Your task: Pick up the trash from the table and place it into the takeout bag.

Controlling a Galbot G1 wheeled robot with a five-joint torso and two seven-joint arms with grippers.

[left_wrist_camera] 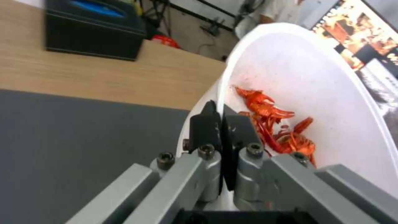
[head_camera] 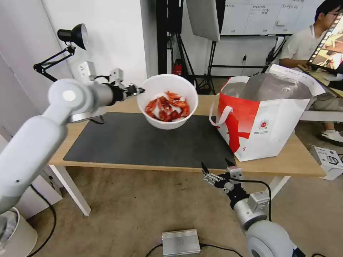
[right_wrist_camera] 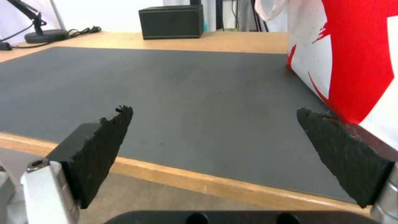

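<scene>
Above dark mat [head_camera: 143, 142]: left gripper [head_camera: 137, 90] clamped on rim of white bowl [head_camera: 168, 100], shells inside, held airborne beside takeout bag [head_camera: 264, 117]. Right gripper [head_camera: 218, 171] idle, fingers apart, just in front of table [head_camera: 300, 160] edge. Mat bare; bowl probably last item, drop pending.

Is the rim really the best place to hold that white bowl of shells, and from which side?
Probably yes: the left tool is shut on the white bowl's thin rim at the side away from the takeout bag. The wide, smooth wall offers nothing else to pinch.
</scene>
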